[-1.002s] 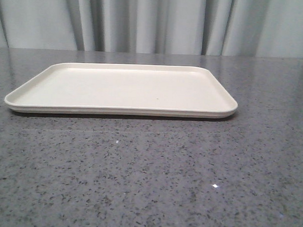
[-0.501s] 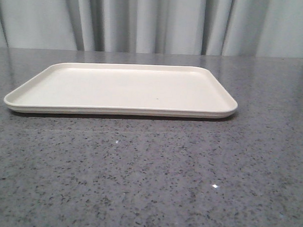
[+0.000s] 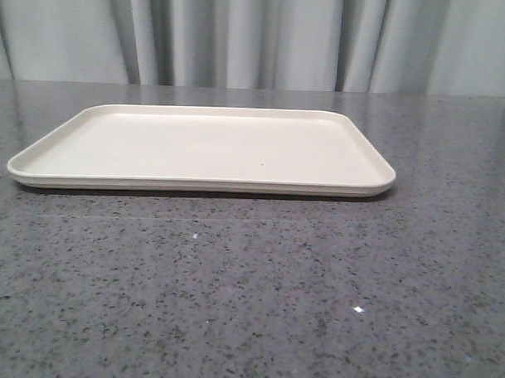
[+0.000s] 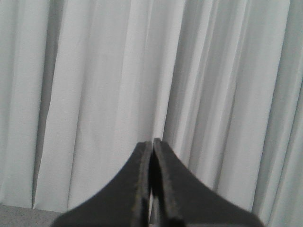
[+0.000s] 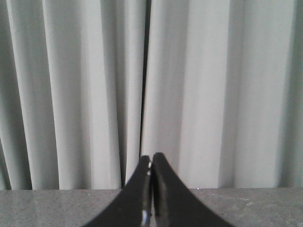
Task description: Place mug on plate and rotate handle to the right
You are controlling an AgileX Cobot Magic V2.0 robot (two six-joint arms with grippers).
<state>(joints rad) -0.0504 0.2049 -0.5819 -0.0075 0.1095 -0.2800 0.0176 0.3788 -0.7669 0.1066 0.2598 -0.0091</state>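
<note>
Plate: the large flat cream-white rectangular tray with rounded corners and a low raised rim [image 3: 37, 166] lies flat on the table in the front view, set across the middle of the scene, its long sides running left to right. Its near rim throws a thin dark shadow on the stone just in front of it. A tiny dark speck sits on its surface, right of centre.

Mug: the mug does not show in any of the three views, so its place and the way its handle points cannot be told.

Table: the grey speckled stone tabletop [image 3: 257, 305] fills the lower part of the front view and reaches back to the curtain. Two small bright glints show on it in front of the tray.

Backdrop: pale grey-white pleated curtain [image 3: 258, 40] hangs behind the far edge of the table and fills most of both wrist views.

Left gripper: the black left gripper [image 4: 153, 146] has its two fingers pressed together with only a hairline seam between them, nothing held. It faces the curtain, with a sliver of tabletop at one corner of its view.

Right gripper: the black right gripper [image 5: 151, 161] is likewise clenched, finger against finger, holding nothing. It faces the curtain, with a strip of the tabletop beneath it.

Arms: neither arm shows in the front view.
</note>
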